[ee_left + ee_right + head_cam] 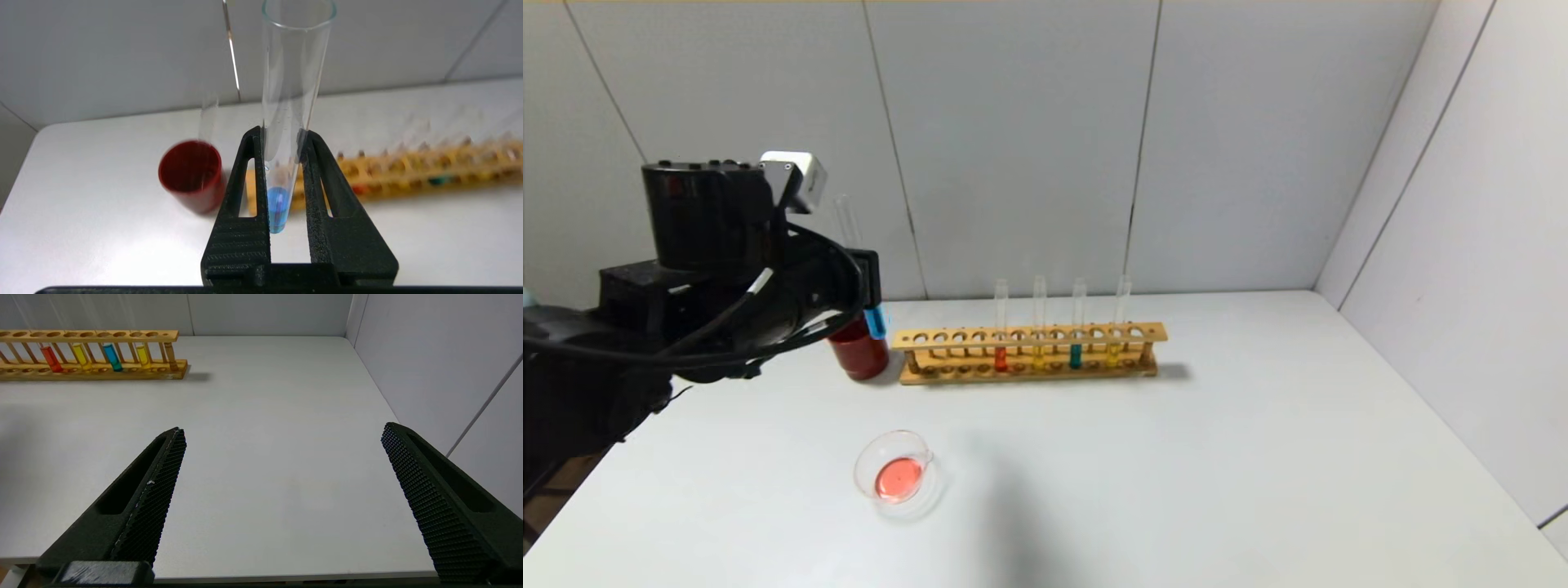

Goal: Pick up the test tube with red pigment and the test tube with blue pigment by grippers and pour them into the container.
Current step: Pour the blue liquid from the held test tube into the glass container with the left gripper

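Left gripper [282, 143] clamped on the test tube with blue pigment [286, 122] — held upright, blue at the tip, lifted off the surface [1258, 457]. Just behind it, a red cup [859, 351] and the wooden rack [1029, 353]. Below and forward — the container [897, 474], pink liquid inside. Right gripper [282, 457] spread wide, parked above the table, well apart.

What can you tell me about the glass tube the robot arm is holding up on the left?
The test tube with blue pigment is a slender clear glass tube with an open rim and a round bottom holding a little bright blue liquid. It stands nearly upright, clamped low down between the two black fingers of the left gripper, lifted off the table, near the dark red cup.
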You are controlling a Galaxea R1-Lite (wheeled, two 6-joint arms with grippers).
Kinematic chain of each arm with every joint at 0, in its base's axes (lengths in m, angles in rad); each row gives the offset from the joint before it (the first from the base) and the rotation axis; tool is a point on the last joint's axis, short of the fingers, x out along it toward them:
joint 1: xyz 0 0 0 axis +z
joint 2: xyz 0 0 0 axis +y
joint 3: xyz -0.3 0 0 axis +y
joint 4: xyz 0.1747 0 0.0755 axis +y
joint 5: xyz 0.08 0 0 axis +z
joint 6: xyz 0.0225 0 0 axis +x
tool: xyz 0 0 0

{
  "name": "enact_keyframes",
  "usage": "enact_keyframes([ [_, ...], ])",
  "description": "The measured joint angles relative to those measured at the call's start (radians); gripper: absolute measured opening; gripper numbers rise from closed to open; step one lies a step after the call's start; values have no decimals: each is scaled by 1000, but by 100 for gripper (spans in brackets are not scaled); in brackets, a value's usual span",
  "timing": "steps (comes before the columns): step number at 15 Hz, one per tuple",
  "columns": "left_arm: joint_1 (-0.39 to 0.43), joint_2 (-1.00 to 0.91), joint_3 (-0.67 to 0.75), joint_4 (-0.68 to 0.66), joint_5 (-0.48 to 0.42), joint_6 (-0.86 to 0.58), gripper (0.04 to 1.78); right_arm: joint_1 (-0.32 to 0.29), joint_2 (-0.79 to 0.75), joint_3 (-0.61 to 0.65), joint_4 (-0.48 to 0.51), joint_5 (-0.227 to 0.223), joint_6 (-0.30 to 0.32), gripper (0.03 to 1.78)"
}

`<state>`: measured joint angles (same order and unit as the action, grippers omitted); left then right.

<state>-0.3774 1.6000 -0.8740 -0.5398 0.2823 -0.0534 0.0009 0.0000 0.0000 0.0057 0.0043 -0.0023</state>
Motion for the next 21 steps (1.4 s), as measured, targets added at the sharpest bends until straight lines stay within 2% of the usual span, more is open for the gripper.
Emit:
enact_keyframes([
  [4,17,-99,177,0,-76,75,30,0,0,0,0,0,0,175],
  [9,38,-130,284,-21,-106,186,30,0,0,0,0,0,0,175],
  [12,41,-116,368,-131,-139,277,30,0,0,0,0,0,0,175],
  [15,46,-54,445,-317,-159,413,30,1,0,0,0,0,0,175],
  [18,129,25,470,-462,-289,594,30,1,0,0,0,0,0,175],
  [20,194,69,474,-508,-416,706,30,1,0,0,0,0,0,175],
  [21,206,81,477,-509,-451,724,30,0,0,0,0,0,0,175],
])
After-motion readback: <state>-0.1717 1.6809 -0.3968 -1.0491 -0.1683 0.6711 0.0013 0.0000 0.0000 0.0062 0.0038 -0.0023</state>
